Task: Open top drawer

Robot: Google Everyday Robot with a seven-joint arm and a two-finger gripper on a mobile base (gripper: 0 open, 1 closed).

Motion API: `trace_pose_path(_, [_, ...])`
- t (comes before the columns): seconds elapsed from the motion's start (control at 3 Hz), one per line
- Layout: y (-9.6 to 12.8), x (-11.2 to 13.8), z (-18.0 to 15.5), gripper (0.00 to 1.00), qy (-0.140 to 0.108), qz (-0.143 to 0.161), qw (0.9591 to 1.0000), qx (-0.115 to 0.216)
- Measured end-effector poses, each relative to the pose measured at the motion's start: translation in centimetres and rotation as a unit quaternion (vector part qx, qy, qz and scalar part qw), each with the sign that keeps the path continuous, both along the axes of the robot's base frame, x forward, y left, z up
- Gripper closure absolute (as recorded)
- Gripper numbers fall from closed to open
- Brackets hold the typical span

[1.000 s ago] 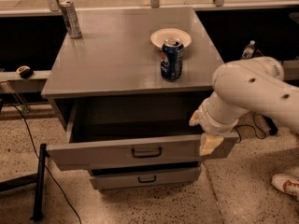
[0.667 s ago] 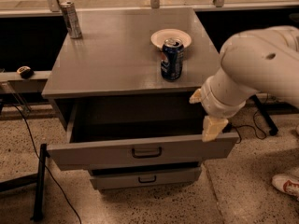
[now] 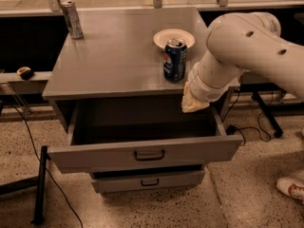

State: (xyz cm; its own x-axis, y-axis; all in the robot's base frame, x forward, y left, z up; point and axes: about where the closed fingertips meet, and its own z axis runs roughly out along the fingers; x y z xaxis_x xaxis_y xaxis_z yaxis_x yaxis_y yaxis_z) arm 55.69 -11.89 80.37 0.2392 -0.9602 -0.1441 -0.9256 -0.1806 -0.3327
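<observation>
The top drawer (image 3: 145, 153) is pulled far out of the grey cabinet. It has a wide flat grey front with a small black bar handle (image 3: 148, 154) at its centre, and its deep box is empty. My gripper (image 3: 192, 102) hangs above the drawer's right rear corner, just under the cabinet top's front edge. It holds nothing that I can see. The big white arm reaches in from the right.
A blue soda can (image 3: 174, 60) and a white bowl (image 3: 174, 37) stand on the cabinet top (image 3: 118, 51). A silver can (image 3: 72, 19) stands at its back left. A lower drawer (image 3: 148, 180) is slightly out. A black stand (image 3: 40, 184) is on the left, a shoe (image 3: 290, 188) on the right.
My gripper has lifted from the drawer's right front corner and moved back toward the cabinet top. The drawer stays pulled out.
</observation>
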Motion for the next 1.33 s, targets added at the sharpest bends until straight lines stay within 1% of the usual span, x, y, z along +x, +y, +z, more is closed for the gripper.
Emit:
trace_pose_path(0.33, [0.9, 2.5, -4.2, 0.99, 0.027, -0.019, 0.9994, 0.014])
trace_pose_path(0.67, [0.7, 3.7, -7.4, 1.0, 0.043, -0.034, 0.9982, 0.025])
trace_pose_path(1.0, [0.8, 3.5, -7.4, 1.0, 0.043, -0.035, 0.9982, 0.025])
trace_pose_path(1.33, [-0.3, 3.3, -10.9, 1.0, 0.046, -0.043, 0.9976, 0.029])
